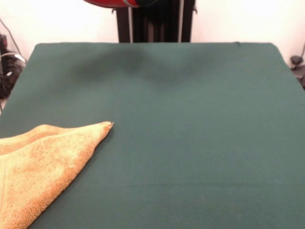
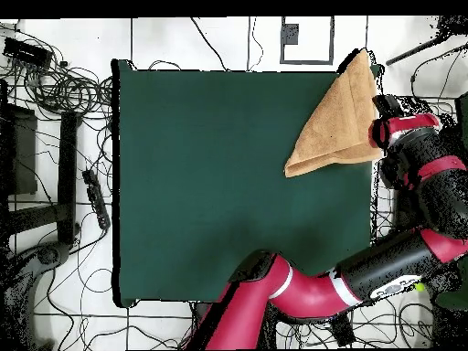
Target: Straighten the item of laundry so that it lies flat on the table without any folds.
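In the front view the towel (image 1: 40,167) lies at the lower left corner of the dark green worktop (image 1: 190,143), an orange-yellow terry cloth with a fluffy, looped pile. It is folded into a wedge: a doubled upper edge runs from the left border to a sharp tip that points toward the middle of the worktop, and a long slanted edge falls from that tip to the bottom border. A flatter strip shows along the left border, where the pile looks shorter. Part of the cloth runs out of the picture at the left and bottom, so its whole outline cannot be read here. Only a red curved piece of the arm (image 1: 112,3) shows at the top edge, before the black pedestal (image 1: 155,21); the fingers do not appear in this view. The overhead view gives the whole outline: the towel (image 2: 338,123) is a triangle at the upper right corner of the worktop (image 2: 210,183), its top reaching past the far edge and its right side overhanging the right edge. Here the red and black arm (image 2: 302,292) bends off the worktop along the right side, and its wrist end (image 2: 402,130) sits just beside the towel's right edge. The fingers themselves are hidden, so whether they are spread, closed or touching the cloth cannot be told.
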`<move>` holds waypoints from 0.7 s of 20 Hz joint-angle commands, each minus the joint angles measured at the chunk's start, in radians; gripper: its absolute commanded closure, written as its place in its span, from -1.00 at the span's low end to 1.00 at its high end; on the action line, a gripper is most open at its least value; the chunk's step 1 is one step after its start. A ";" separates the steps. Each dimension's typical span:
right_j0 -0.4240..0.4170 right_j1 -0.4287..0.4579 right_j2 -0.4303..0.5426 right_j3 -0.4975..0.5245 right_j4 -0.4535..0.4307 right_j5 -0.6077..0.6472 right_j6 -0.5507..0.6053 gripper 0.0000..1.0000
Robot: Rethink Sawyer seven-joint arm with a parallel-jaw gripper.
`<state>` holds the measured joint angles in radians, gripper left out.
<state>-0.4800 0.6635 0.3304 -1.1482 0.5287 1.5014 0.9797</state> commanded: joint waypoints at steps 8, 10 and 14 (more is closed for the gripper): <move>-0.006 0.011 -0.007 -0.112 -0.249 0.214 0.215 1.00; 0.001 0.012 0.011 -0.114 -0.246 0.205 0.204 1.00; 0.046 0.059 0.070 -0.109 -0.088 0.061 -0.040 1.00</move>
<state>-0.5053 0.6312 0.3057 -1.3017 0.3450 1.5631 0.9799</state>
